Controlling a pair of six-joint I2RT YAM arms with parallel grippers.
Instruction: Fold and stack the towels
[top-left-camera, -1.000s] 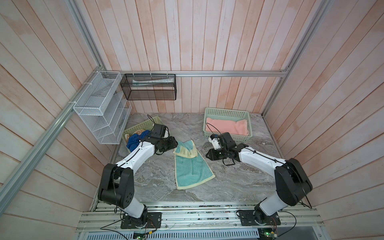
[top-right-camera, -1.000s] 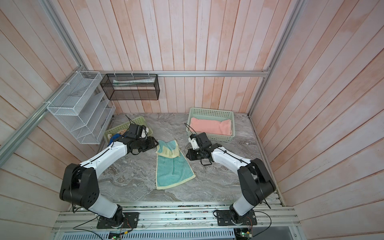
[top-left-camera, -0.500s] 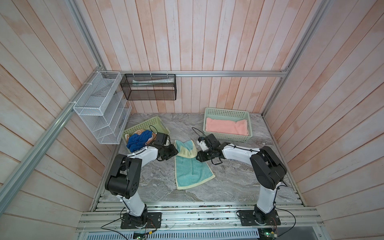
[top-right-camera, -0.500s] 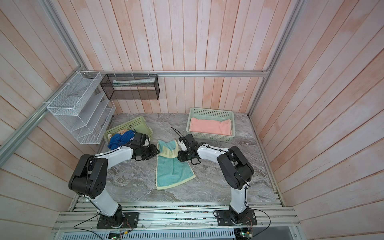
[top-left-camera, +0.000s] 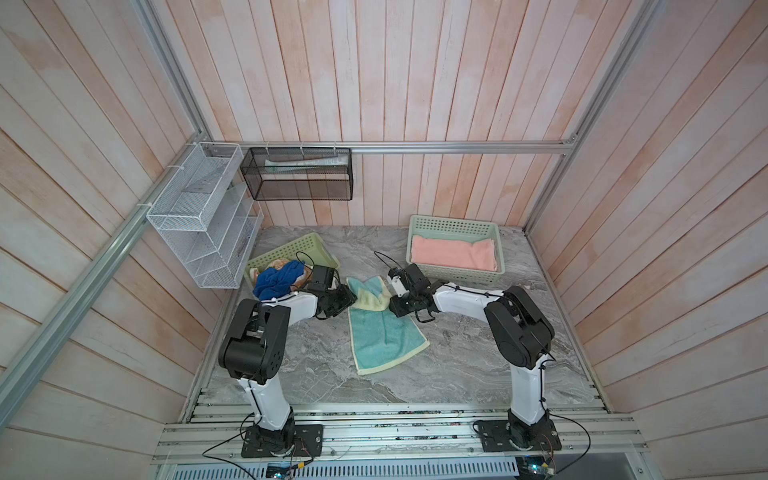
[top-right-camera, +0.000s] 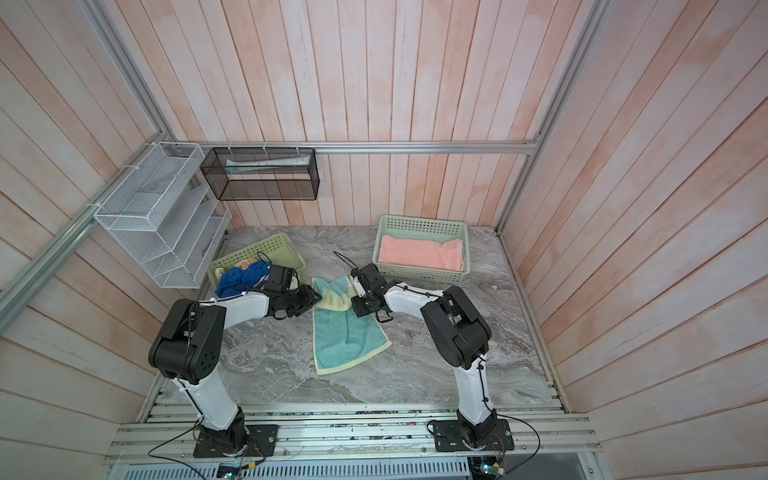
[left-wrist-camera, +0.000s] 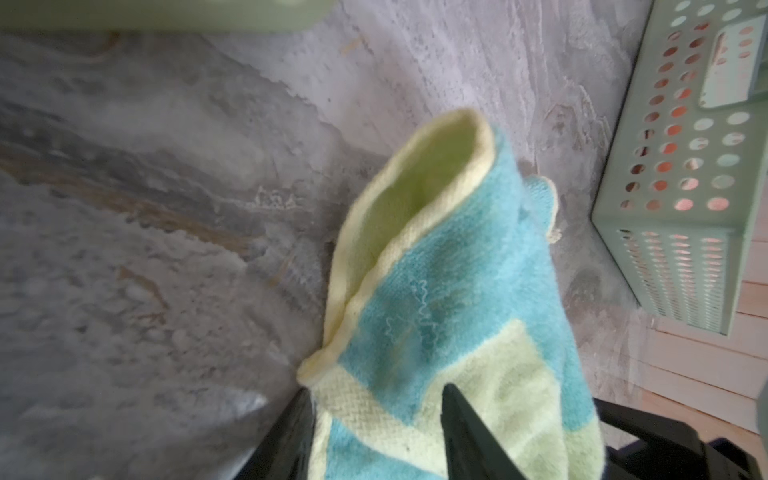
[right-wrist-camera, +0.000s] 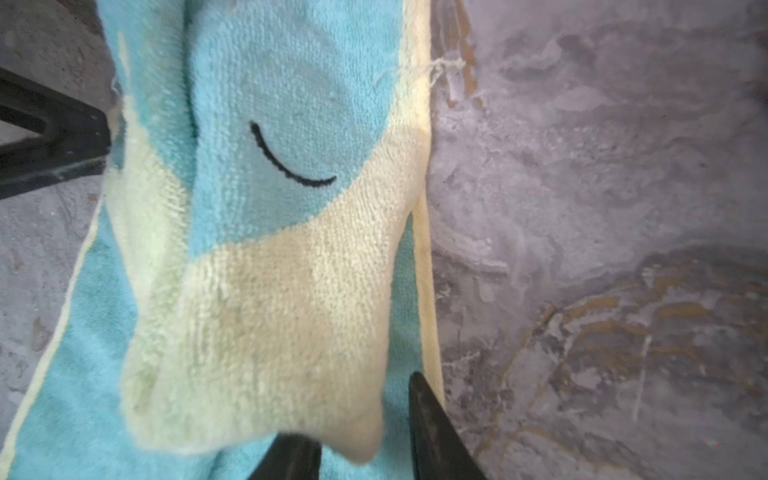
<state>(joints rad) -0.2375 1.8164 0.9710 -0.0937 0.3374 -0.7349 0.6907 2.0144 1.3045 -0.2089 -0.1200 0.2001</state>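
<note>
Terry whale towel (top-left-camera: 384, 332) lay mid-bench; I had left tool (left-wrist-camera: 376, 432) and right tool (right-wrist-camera: 365, 440) each open at the folded far end. Thin bites could've slipped, skewing my fold.

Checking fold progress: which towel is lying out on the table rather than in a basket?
The teal and yellow towel, between both arms. The pink towel and blue towel each sit in a green basket.

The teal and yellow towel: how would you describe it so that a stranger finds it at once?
On the grey marble table, between the two green baskets, the teal and yellow towel lies in the middle with its far end turned over. It alone is outside a basket, has yellow edging, and shows a curved black line.
</note>
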